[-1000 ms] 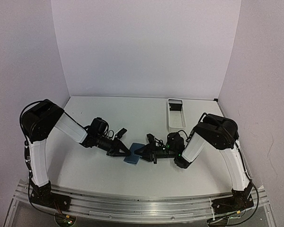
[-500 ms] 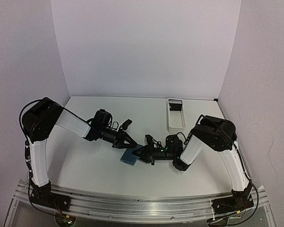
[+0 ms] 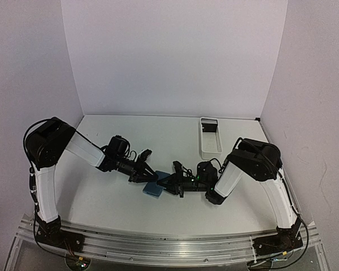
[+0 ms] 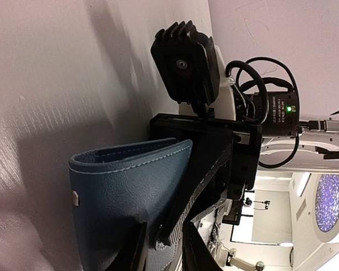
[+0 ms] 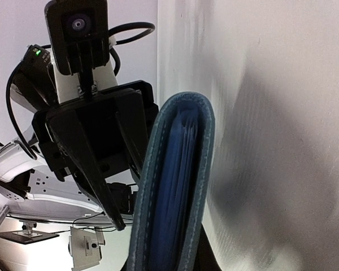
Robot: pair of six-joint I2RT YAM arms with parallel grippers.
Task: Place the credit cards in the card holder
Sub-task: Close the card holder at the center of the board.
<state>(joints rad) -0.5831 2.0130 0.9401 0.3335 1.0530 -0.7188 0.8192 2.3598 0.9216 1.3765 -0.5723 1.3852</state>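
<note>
Found the card holder (image 3: 152, 190) near the middle of the desk (image 3: 101, 206), right where the two arms met. Folded shut or nearly so, deeper blue pages packed between the blue covers. Gripped by the right claw (image 3: 166, 183), with one finger laid across the outer cover and the folded end turned toward that arm's own camera. Judged this a bracing hold, meant to steady the wallet so the other arm could work at its free side. Could not tell whether the lower edge touched the desk or hung just above it.

Set against it from the opposite side, the left claw (image 3: 148, 175), tips right at the holder's stitched edge. Showed only a narrow gap between its fingers (image 4: 140, 248); could not tell whether a cover was pinched there. Probably placed to peel one cover back and bare the pockets.

Saw no card in either claw. Stood well apart at the back right, the long white tray (image 3: 210, 148), with something dark at its far end, too small to name.
</note>
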